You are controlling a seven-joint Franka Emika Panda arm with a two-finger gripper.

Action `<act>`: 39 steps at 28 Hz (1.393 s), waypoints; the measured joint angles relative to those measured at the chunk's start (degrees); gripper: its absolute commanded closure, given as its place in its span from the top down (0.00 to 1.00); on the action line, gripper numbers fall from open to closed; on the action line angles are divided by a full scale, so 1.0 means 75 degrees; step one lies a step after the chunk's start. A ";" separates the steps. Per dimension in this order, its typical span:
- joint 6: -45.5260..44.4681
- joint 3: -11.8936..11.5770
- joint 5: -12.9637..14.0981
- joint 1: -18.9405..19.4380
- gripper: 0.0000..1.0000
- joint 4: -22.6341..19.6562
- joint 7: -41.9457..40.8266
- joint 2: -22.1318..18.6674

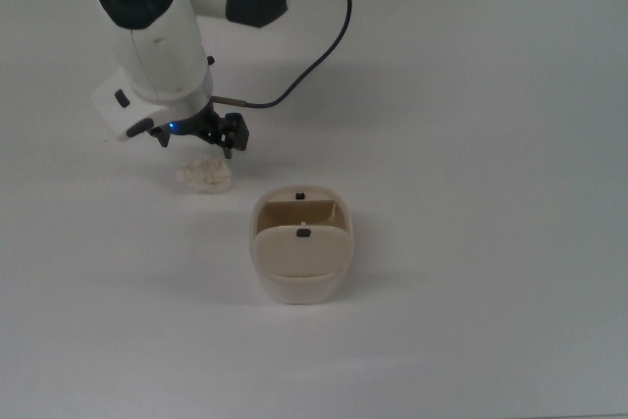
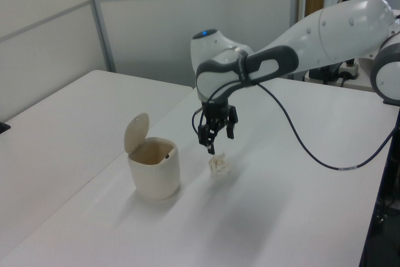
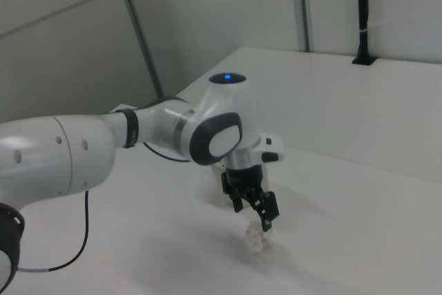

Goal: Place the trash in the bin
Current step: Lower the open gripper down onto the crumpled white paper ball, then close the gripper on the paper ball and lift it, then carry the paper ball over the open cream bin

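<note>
No writing or brand can be read on anything here; the bin [image 1: 300, 262] carries only two small black marks on top, and the arm [image 1: 157, 36] shows a blue light on its upper joint.

There is one wad of trash [image 1: 205, 175], one bin and one arm on the white table [image 1: 471, 144]. The trash lies on the table just beside the bin, on the top view's left of it and a little farther back. In the left view the trash [image 2: 219, 165] is on the left view's right of the bin [image 2: 154, 168], apart from it. The bin's flap lid stands tipped up and the tan inside shows.

The gripper [image 2: 214, 145] hangs just above the trash with its black fingers [image 2: 210, 149] pointing down and apart, still above the wad. In the right view the gripper [image 3: 255, 216] is over the trash [image 3: 256, 239], but no fingertip touches it yet. A black cable [image 1: 324, 41] loops from the arm's body across the table in the top view.

In the left view, wall panels and a metal post stand behind the table; nothing lies between the trash and the bin.
</note>
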 measured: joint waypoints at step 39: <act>0.0887 0.0077 -0.0188 0.0263 0.32 -0.0043 0.0264 -0.0356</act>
